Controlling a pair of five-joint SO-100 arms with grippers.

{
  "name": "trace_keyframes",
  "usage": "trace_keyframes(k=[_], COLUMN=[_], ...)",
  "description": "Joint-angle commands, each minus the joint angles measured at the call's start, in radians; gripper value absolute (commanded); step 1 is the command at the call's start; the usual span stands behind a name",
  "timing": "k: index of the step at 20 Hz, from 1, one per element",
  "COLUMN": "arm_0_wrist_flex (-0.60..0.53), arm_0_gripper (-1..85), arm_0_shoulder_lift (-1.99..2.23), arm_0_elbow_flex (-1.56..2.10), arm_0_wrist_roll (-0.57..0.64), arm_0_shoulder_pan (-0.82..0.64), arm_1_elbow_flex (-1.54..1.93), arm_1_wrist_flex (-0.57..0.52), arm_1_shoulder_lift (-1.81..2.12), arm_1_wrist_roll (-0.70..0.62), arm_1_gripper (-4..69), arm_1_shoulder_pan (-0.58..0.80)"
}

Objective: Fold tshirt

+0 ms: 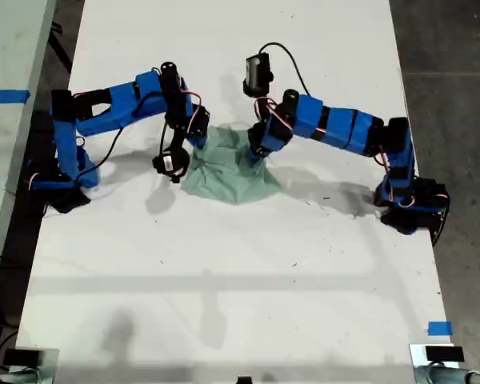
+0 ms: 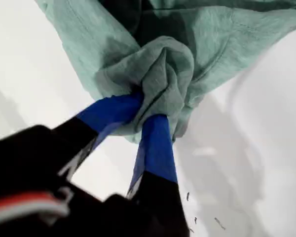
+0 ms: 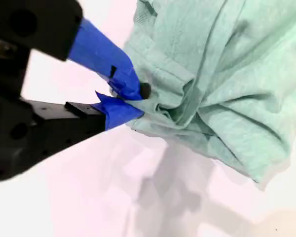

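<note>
Tshirt bunched mid-bench, both hands pinching it.

The tshirt point(image 1: 234, 172) lay crumpled in a heap near the bench point(image 1: 224, 304) centre, btwn our two arms, not yet spread or folded. Our first hand point(image 2: 147, 114) was clamped on a thick wad of fabric; our second hand point(image 3: 122, 96) was pinched narrow on a bunched edge. We judged the two grips were meant to pull the cloth apart & flatten it before folding.

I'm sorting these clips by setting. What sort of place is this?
Probably a lab or workshop robot bench: a long white table on bare grey floor, blue tape markers, and two blue arms clamped around a tshirt.
</note>
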Motion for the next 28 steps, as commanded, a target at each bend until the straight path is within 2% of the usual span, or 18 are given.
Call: trace_keyframes(k=[1, 2, 5, 9, 13, 16, 18, 21, 24, 25, 26, 28], arm_0_wrist_flex=[0.020, 0.031, 0.048, 0.034, -0.143, -0.322, -0.431, -0.706, -0.986, -1.029, -1.017, -1.015], arm_0_gripper=[36.6, 37.9, 38.8, 39.4, 36.4, 27.2, 20.3, 9.2, 4.6, 4.3, 4.3, 4.1], arm_0_shoulder_lift=[0.080, 0.130, 0.285, 0.437, 0.690, 0.945, 1.078, 1.218, 1.212, 1.177, 1.141, 1.132], arm_0_elbow_flex=[-0.041, -0.035, -0.006, 0.109, 0.485, 0.890, 1.080, 1.333, 1.597, 1.634, 1.623, 1.600], arm_0_wrist_roll=[-0.031, -0.031, 0.009, 0.060, 0.072, -0.012, -0.123, -0.325, -0.503, -0.535, -0.549, -0.532], arm_0_shoulder_pan=[-0.083, -0.127, -0.287, -0.425, -0.396, -0.304, -0.170, 0.112, 0.267, 0.291, 0.301, 0.298], arm_1_elbow_flex=[-0.020, -0.017, 0.083, 0.327, 0.733, 1.015, 1.203, 1.456, 1.740, 1.779, 1.792, 1.775], arm_1_wrist_flex=[0.069, 0.118, 0.204, 0.218, 0.181, 0.170, 0.132, 0.018, -0.034, -0.052, -0.063, -0.112], arm_1_shoulder_lift=[0.112, 0.132, 0.282, 0.557, 0.931, 1.192, 1.367, 1.588, 1.852, 1.924, 1.933, 1.842], arm_1_wrist_roll=[-0.037, -0.049, -0.121, -0.233, -0.235, -0.133, -0.017, 0.215, 0.416, 0.425, 0.443, 0.426], arm_1_gripper=[35.3, 32.3, 29.5, 28.5, 21.5, 21.0, 20.8, 20.1, 15.1, 8.7, 3.0, 1.0], arm_1_shoulder_pan=[0.089, 0.140, 0.314, 0.514, 0.589, 0.529, 0.416, 0.143, -0.020, -0.064, -0.083, -0.084])
